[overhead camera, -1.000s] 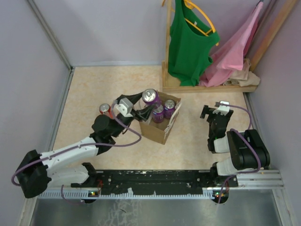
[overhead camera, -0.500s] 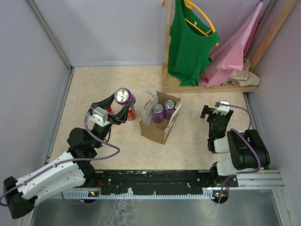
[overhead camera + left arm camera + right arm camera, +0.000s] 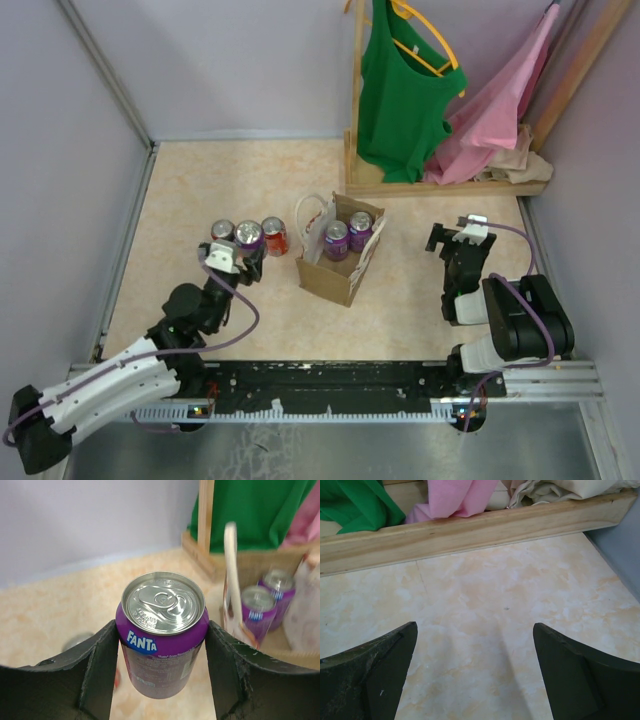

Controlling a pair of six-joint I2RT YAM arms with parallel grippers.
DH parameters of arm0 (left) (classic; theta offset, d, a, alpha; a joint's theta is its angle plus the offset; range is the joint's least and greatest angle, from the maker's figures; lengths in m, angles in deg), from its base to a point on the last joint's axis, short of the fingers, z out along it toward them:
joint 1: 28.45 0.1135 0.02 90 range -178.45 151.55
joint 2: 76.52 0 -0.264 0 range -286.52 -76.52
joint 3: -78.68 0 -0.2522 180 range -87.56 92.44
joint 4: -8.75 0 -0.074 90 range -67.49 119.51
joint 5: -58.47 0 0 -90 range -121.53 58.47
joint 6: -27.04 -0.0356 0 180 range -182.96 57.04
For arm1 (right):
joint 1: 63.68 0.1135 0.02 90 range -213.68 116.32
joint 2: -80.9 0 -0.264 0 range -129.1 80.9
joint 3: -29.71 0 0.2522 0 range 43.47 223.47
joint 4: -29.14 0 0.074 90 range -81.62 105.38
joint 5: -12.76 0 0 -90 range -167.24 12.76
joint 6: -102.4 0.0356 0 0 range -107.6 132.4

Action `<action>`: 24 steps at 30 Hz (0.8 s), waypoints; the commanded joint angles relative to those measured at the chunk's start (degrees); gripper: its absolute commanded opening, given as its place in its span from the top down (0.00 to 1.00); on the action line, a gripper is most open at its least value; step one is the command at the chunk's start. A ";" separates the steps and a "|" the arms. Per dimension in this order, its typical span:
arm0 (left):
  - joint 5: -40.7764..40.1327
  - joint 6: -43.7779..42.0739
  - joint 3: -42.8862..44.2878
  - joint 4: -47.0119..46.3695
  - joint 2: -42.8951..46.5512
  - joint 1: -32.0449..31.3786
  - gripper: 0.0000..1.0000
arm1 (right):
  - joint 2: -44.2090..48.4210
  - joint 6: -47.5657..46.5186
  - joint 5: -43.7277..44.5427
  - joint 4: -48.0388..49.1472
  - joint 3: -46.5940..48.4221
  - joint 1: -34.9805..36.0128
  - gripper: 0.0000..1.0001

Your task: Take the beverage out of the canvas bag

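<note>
Left gripper [image 3: 246,245] grips purple Fanta can [image 3: 162,625] upright, jaws about half open, outside the bag. It is in the air between left red can [image 3: 222,231] and right red can [image 3: 274,237], probably to line it up. Canvas bag [image 3: 338,268] at its 3 o'clock, two purple cans [image 3: 337,240] inside. Right gripper [image 3: 475,635] at the bag's 3 o'clock, wide open, empty, parked clear.

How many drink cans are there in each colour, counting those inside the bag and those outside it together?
Purple cans: 3
Red cans: 2
Total: 5
</note>
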 commanded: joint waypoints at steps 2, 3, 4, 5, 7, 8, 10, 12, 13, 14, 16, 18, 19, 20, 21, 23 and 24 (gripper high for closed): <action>-1.57 5.82 -3.89 -6.83 -3.38 -0.37 1.00 | 0.21 0.15 0.08 1.91 0.98 -0.11 0.01; -1.91 6.54 -4.66 -7.69 -4.35 -0.31 1.00 | 0.23 0.11 0.07 1.91 0.96 -0.16 0.01; -2.28 7.19 -5.45 -8.80 -4.97 -0.26 1.00 | 0.23 0.15 0.06 1.91 0.97 -0.15 0.01; -2.77 7.67 -6.28 -10.00 -5.66 -0.30 1.00 | 0.23 0.15 0.13 1.91 0.94 -0.17 0.01; -2.63 7.99 -8.11 -12.88 -6.91 -0.31 1.00 | 0.23 0.10 0.14 1.94 0.98 -0.12 0.01; -2.61 8.36 -8.66 -13.60 -7.57 -0.32 1.00 | 0.23 0.15 0.04 1.92 0.96 -0.14 0.01; -2.63 9.72 -9.51 -14.82 -8.89 -0.31 1.00 | 0.23 0.15 0.10 1.91 0.98 -0.14 0.01; -2.62 11.67 -10.09 -15.51 -10.28 -0.21 1.00 | 0.23 0.14 0.10 1.91 0.97 -0.12 0.01; -2.76 12.77 -10.40 -15.85 -11.09 -0.24 1.00 | 0.23 0.13 0.13 1.91 0.98 -0.12 0.01; -2.81 13.78 -10.68 -16.40 -11.87 -0.19 1.00 | 0.23 0.15 0.15 1.91 0.94 -0.12 0.01; -2.53 15.56 -11.60 -17.98 -13.25 -0.24 1.00 | 0.23 0.15 0.13 1.91 0.93 -0.12 0.01; -1.94 16.68 -12.19 -19.14 -14.60 -0.24 1.00 | 0.23 0.12 0.08 1.91 0.96 -0.12 0.01; -1.73 17.04 -12.09 -19.22 -15.21 -0.24 1.00 | 0.23 0.14 0.11 1.91 0.98 -0.12 0.01; -1.46 17.34 -11.99 -19.26 -15.88 -0.22 1.00 | 0.23 0.12 0.10 1.91 0.97 -0.12 0.01; -1.11 17.62 -11.85 -19.21 -16.57 -0.17 1.00 | 0.23 0.11 0.10 1.95 0.98 -0.14 0.01; -0.57 18.34 -11.93 -19.26 -17.81 -0.21 1.00 | 0.23 0.15 0.06 1.91 0.91 -0.12 0.01; -0.31 18.58 -12.16 -19.76 -18.27 -0.14 1.00 | 0.23 0.15 0.11 1.91 0.97 -0.12 0.01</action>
